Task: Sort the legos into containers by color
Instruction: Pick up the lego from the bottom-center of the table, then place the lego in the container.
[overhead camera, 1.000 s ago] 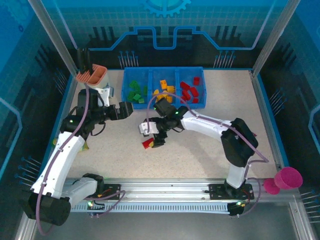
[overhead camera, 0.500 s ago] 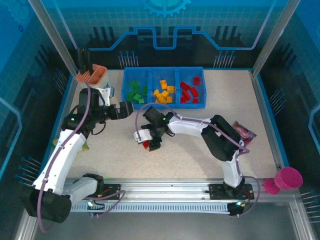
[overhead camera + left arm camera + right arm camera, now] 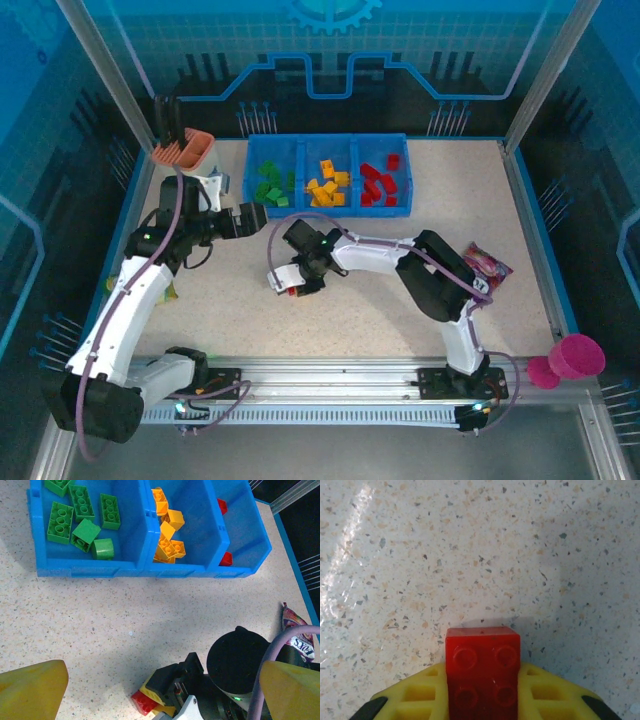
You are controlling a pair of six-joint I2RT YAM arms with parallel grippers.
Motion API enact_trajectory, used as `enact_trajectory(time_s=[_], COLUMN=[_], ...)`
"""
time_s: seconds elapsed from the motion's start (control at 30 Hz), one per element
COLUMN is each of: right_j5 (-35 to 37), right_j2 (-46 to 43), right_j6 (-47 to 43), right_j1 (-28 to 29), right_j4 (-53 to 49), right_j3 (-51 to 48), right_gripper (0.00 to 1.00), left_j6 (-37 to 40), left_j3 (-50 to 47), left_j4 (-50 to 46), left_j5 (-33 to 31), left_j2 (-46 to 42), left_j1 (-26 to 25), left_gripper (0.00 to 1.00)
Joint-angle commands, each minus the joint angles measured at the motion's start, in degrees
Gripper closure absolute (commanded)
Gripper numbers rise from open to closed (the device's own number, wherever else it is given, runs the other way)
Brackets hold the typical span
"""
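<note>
From above, the right arm reaches to the middle of the surface (image 3: 380, 325), its jaws clenched on a red brick (image 3: 291, 289) well short of the blue tray (image 3: 330, 211). The left arm's jaws hang released near the tray's front left corner, holding nothing

The left wrist view has its own yellow fingertips (image 3: 30, 690) spread wide. Beyond them, green legos (image 3: 60, 522) lie in the left compartment, orange-yellow ones (image 3: 167, 545) in the middle and red ones (image 3: 226, 558) in the right

The right wrist view has the brick (image 3: 482, 675) squarely between the yellow fingers (image 3: 415, 697), apparently touching the surface. The grip looks centred, so lift straight up first, carry it over the tray's front wall to the right compartment, and release low so it cannot bounce out
</note>
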Motion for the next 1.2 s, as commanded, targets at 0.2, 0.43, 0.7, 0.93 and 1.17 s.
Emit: enact_trajectory(time_s=[0.2,0.43,0.7,0.93,1.17], right_j5=[8.86,9.84,7.72,6.46,7.76], right_j2=[-21.09,-29.16,-18.19,-4.72,8.04], right_j6=[6.76,7.46,8.51,8.44,9.29], right_j1=[-15.14,-30.69,-39.76,-40.08,-38.70], right_j4=[-0.01,3.10,4.68,4.96,5.72], right_j3=[-11.58,-10.55,1.26,10.63,21.23], right_gripper=[0.81,0.80,0.80,0.78,0.78], left_j6=[1.33,0.88,1.33,0.64,0.45], left_j3=[1.25,2.56,5.11,5.78,6.72], left_j4=[0.00,0.23,-0.71,-0.35,-0.61], left_j5=[-0.39,1.08,-0.10,-0.53,-1.06], left_j2=[0.22,2.81,5.38,7.26,9.06], left_j1=[1.03,1.38,1.38,1.38,1.40], left_gripper=[0.01,0.01,0.01,0.01,0.01])
